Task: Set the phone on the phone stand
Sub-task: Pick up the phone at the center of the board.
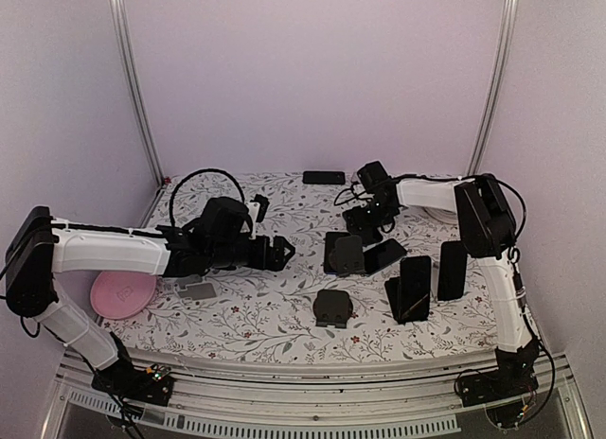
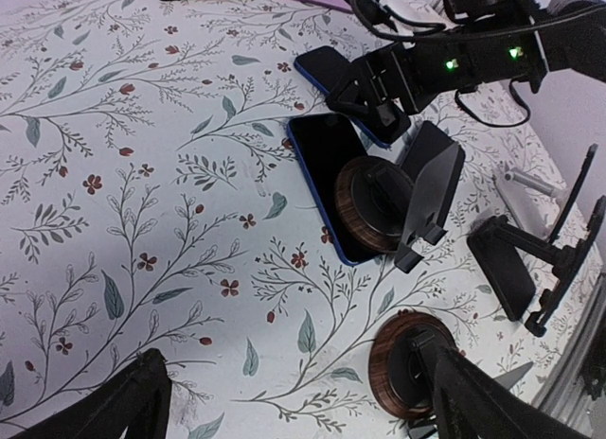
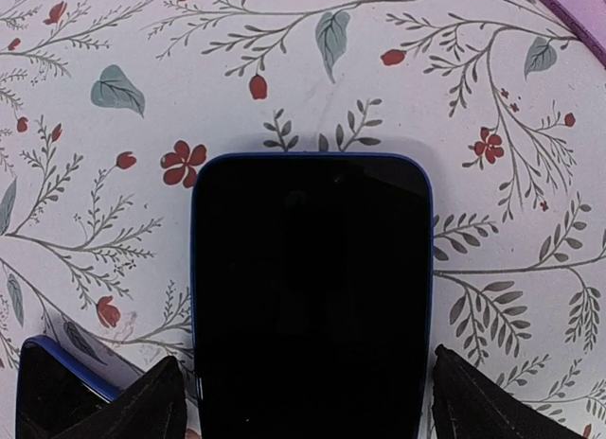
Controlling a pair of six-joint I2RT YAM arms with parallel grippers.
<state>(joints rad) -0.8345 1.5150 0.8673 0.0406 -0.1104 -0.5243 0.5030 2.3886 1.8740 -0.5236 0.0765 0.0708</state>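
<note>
Right pincer (image 3: 308,363) spread wide, fingers (image 3: 104,406) at 7 and 5 o'clock of the phone (image 3: 312,288), gripping nothing. Left pincer (image 2: 294,363) wide open, empty. The phone, black with a blue edge, lies flat on the floral surface (image 3: 284,61), a phone stand (image 2: 431,188) near it. Pale walls (image 1: 303,79) around.

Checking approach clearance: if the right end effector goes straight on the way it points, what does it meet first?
Most likely the blue-edged phone, lying on the table between the right end effector's open fingers; the gap is hard to judge.
</note>
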